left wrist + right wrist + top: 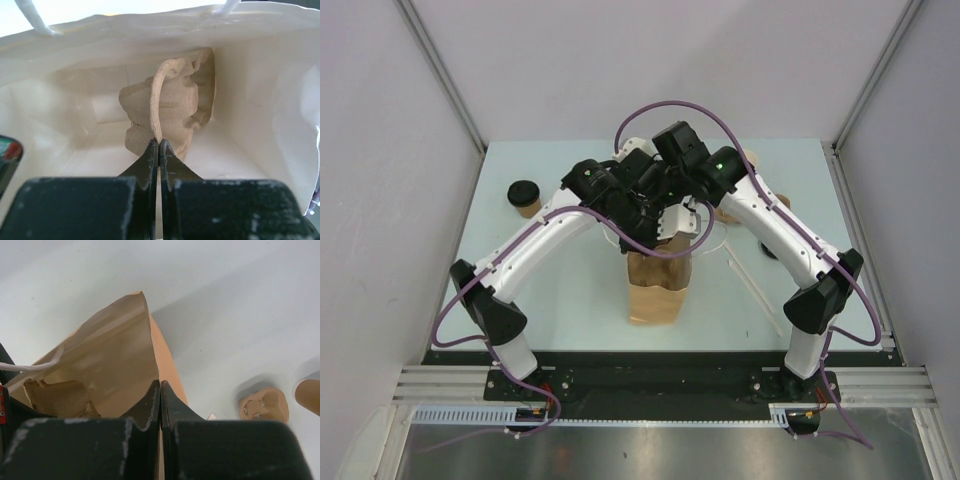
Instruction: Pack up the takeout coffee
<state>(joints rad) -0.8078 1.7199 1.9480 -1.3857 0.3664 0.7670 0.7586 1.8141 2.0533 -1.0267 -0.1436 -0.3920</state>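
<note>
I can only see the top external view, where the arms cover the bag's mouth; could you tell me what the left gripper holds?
Observer: The left gripper is shut on the thin edge of the cardboard carrier, inside the paper bag.
Operator: And the other arm, please?
Observer: The right gripper is shut on the bag's rim.
Operator: The lidded cup stands outside; is another inside?
Observer: None shows inside; only the carrier.

Left arm (535,245) and right arm (775,215) both reach inward, left end effector (159,142) and right end effector (159,385) pinched shut.
</note>
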